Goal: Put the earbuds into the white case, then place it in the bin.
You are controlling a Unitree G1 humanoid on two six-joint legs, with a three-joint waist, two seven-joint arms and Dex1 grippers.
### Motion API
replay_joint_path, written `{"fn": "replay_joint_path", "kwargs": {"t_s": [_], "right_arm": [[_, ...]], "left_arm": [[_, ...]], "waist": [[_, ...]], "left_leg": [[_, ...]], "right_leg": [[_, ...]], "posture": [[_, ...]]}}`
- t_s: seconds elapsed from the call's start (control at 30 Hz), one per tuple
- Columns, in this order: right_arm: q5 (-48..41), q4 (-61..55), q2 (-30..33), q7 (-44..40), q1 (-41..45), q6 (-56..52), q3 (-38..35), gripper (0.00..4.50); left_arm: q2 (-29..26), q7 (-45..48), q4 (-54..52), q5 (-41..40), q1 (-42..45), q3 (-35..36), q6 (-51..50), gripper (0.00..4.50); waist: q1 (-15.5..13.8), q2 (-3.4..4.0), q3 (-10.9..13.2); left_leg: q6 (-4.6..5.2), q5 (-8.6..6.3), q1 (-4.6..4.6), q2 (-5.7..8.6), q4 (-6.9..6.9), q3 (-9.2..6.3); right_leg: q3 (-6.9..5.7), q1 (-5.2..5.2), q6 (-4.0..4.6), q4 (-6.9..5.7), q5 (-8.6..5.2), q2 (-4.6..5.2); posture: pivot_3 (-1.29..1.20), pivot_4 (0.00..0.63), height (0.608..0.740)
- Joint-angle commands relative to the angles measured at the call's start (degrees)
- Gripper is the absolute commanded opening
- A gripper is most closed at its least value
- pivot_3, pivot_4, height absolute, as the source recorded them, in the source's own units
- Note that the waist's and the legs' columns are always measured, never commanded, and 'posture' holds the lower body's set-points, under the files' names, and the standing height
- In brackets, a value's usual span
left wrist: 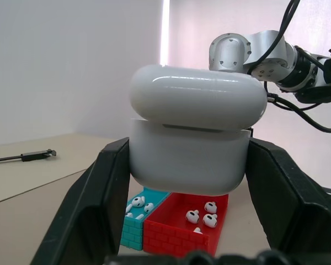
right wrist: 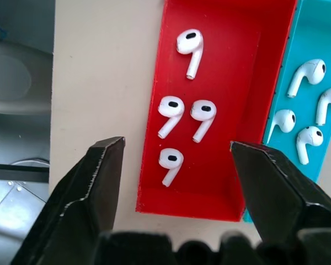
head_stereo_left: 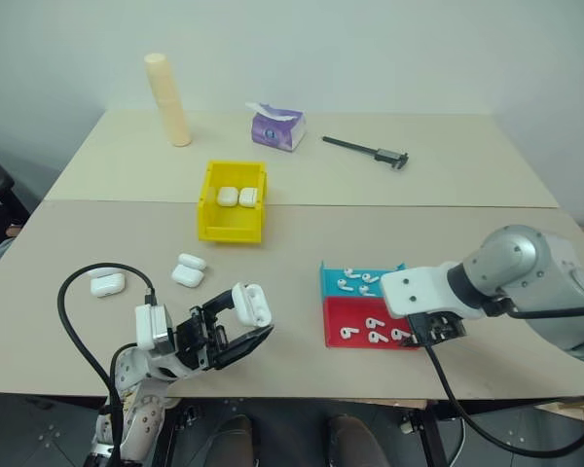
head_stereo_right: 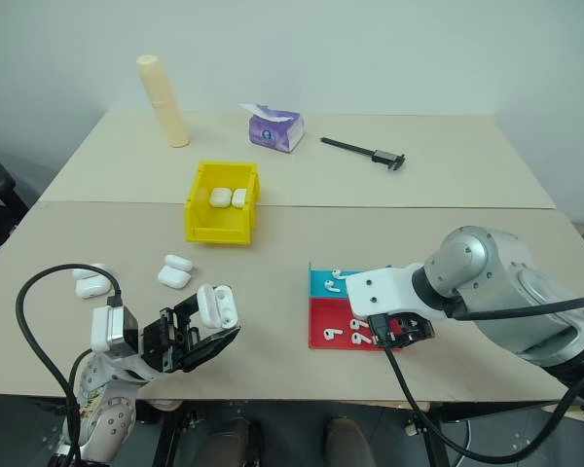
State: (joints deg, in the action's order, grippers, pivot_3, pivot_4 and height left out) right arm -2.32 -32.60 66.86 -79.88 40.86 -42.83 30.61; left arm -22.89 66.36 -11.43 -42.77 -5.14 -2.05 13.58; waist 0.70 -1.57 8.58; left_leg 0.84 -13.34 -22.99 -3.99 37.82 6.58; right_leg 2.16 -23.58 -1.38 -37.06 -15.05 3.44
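While your left tool [head_stereo_left: 236, 326] pinches the open white case [head_stereo_left: 252, 304] near the front edge of the tabletop [head_stereo_left: 448, 165], lid flipped up and mouth facing roughly toward the trays, your right tool [right wrist: 176, 152] hangs spread over the red tray [right wrist: 248, 88] with its fingers pointing steeply down. Four earbuds [right wrist: 179, 116] lie loose on that red floor, and more sit in the teal tray [right wrist: 309, 49] touching its far side.

Pick the lowest single bud in the wrist view, the one lying apart from the touching pair, since it leaves room for both fingers. Straddle the bulb end rather than the thin stem, which I judge would pivot or squirt out. Close gently; the glossy plastic looks slippery, and the tray wall sits just beside your left finger [right wrist: 94, 182], so centre yourself first or you will nudge the tray.

Keep the case steady and upright in the left tool while you carry the bud across.

The yellow bin [head_stereo_left: 233, 201], already holding two closed cases, waits further back on the tabletop, with two more cases lying on the surface between it and your left tool.
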Motion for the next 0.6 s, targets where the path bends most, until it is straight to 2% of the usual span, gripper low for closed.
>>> {"fn": "replay_joint_path", "kwargs": {"t_s": [0.03, 0.07, 0.17, 0.5, 0.6], "right_arm": [[4.4, 0.5, -0.5, -0.2, 0.9, -0.2, 1.9, 3.56], [5.1, 0.8, -0.6, -0.3, 0.7, -0.3, 2.3, 3.56], [6.3, 1.5, -1.6, 0.1, 0.4, -1.7, 3.1, 2.97], [10.6, 2.7, -3.4, 0.6, -1.9, -3.7, 4.9, 2.97], [11.4, 3.1, -4.4, 1.2, -2.6, -4.2, 5.0, 2.41]], "left_arm": [[0.5, 0.3, -2.6, 0.3, -0.1, 0.7, -0.5, 2.85], [0.5, 0.2, -2.7, 0.4, -0.2, 0.8, -0.7, 2.85], [0.6, -0.1, -3.2, 0.6, -0.4, 0.9, -1.1, 2.85], [0.7, -0.6, -3.8, 1.9, -0.5, 1.2, -2.4, 2.85], [0.7, -0.7, -3.9, 2.4, -0.6, 1.5, -2.6, 2.85]], "waist": [[0.0, 0.0, 0.0], [0.0, 0.0, 0.0], [0.0, 0.01, 0.0], [0.0, 0.02, 0.0], [0.0, 0.02, 0.0]], "left_leg": [[0.0, 0.0, 0.0, 0.0, 0.0, 0.0], [0.0, 0.0, 0.0, 0.0, 0.0, 0.0], [0.0, 0.0, -0.08, 0.0, 0.0, 0.01], [0.0, 0.0, -0.29, 0.0, 0.02, 0.02], [0.0, 0.01, -0.3, 0.0, 0.02, 0.02]], "right_leg": [[0.0, 0.0, 0.0, 0.0, 0.0, 0.0], [0.0, 0.0, 0.0, 0.0, 0.0, 0.0], [0.01, -0.08, 0.0, -0.01, 0.0, 0.0], [0.05, -0.37, 0.01, -0.09, 0.01, -0.02], [0.05, -0.39, 0.01, -0.09, 0.01, -0.02]], "posture": [[0.0, 0.15, 0.74], [0.0, 0.15, 0.74], [0.0, 0.15, 0.74], [0.0, 0.15, 0.74], [0.0, 0.15, 0.74]]}}
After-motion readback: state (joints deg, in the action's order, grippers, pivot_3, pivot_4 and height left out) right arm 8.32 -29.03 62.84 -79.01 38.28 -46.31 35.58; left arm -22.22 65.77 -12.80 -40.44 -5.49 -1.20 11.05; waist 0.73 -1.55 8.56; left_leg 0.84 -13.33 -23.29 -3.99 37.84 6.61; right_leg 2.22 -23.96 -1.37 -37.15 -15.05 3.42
